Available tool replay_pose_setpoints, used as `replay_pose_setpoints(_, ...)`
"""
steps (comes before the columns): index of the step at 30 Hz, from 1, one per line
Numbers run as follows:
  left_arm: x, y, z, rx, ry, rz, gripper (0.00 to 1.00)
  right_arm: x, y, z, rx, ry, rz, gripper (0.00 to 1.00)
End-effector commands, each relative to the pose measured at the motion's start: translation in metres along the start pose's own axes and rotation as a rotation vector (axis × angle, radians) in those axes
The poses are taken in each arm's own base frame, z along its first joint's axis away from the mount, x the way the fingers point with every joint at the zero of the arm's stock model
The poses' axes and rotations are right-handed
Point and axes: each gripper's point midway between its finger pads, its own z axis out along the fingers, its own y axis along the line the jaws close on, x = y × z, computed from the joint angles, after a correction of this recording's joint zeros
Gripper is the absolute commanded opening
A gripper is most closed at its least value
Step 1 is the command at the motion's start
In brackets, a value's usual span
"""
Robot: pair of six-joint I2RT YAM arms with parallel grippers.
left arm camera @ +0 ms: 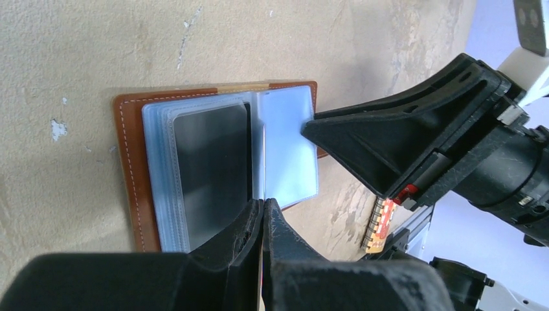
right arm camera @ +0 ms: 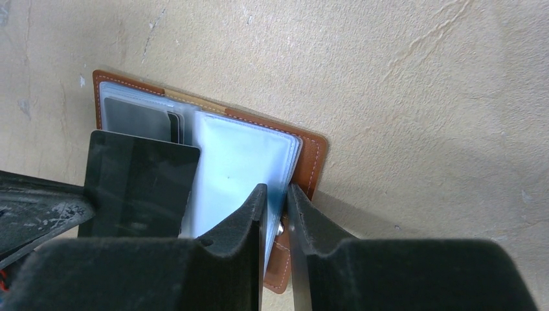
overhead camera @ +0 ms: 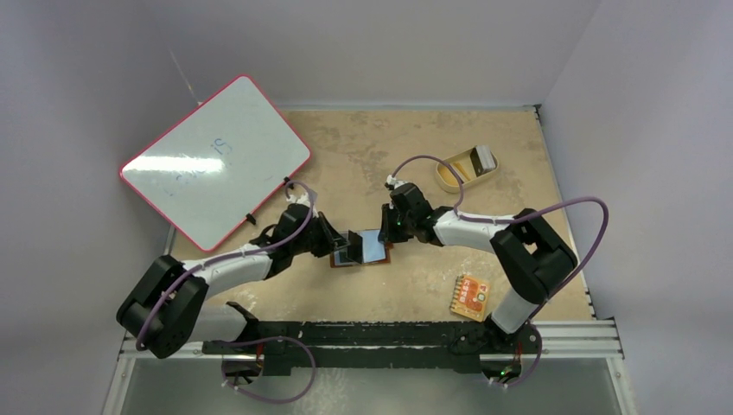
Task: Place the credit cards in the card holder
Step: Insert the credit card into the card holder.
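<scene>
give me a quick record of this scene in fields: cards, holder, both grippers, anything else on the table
card holder: brown leather, lying open on the table, clear pockets facing up
pocketed credit card: black, already inside a pocket on the half nearer the left arm
held credit card: black, over that same half; contact unclear
left gripper: shut on the held credit card
right gripper: pinching the edge of the holder's other half
elsewhere: whiteboard, tan oval dish, orange-red spiral notebook
</scene>
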Motion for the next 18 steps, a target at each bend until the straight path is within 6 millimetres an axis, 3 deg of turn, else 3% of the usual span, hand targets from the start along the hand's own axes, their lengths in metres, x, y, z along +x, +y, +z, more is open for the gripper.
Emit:
replay_pose_setpoints(1,-0.007,-0.002,0.006,0.024,-0.04,0.013,0.0,0.014,-0.003,-0.002,0.006,0.033,0.0,0.2)
replay_pose_setpoints(6,0.0,0.008,0.014,0.014,-0.024,-0.001,0.0,0.017,-0.005,-0.001,0.01,0.039,0.004,0.2)
replay_pose_setpoints(12,0.002,0.034,0.018,-0.069,-0.049,0.003,0.0,0.019,-0.004,-0.001,-0.003,0.038,0.013,0.2)
replay_pose_setpoints(18,0.004,0.043,0.026,-0.062,-0.071,-0.032,0.0,0.021,-0.006,-0.001,0.003,0.039,0.015,0.2)
